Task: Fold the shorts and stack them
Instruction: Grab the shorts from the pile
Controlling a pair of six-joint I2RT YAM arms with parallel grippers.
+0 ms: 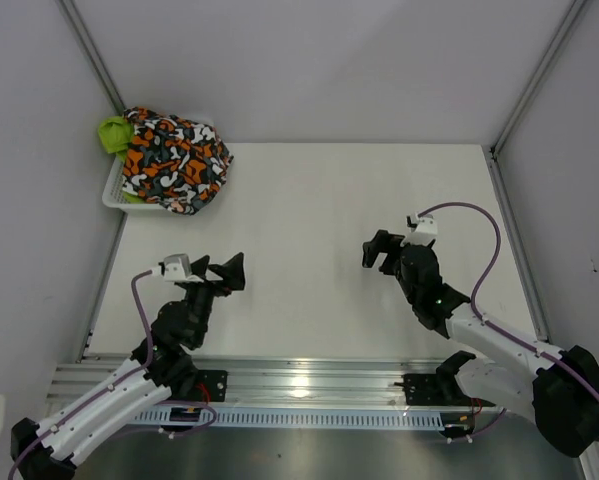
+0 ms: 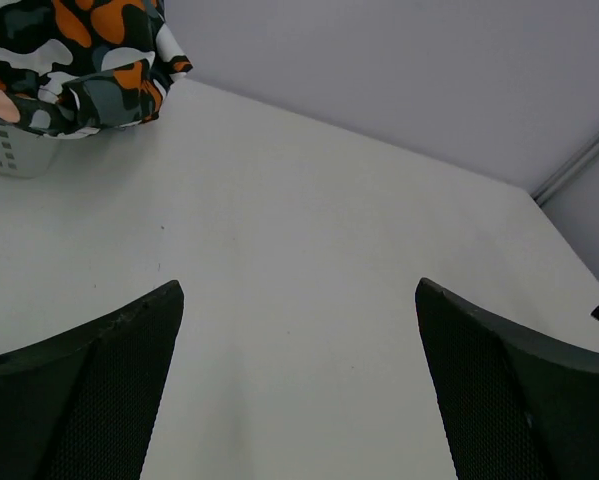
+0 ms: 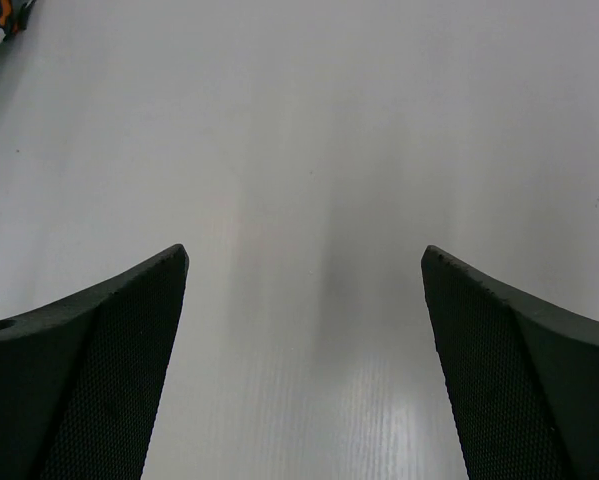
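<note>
Well above table (image 1: 309, 215), both jaws wide

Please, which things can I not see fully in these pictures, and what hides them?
- Top view: lime green shorts, mostly under the camouflage shorts; only small parts show.
- Top view: white mesh basket, largely covered by both shorts.
- Left wrist view: camouflage shorts and basket, cut off by the top-left edge.
- Right wrist view: camouflage shorts, only a scrap at the top-left corner.
</note>
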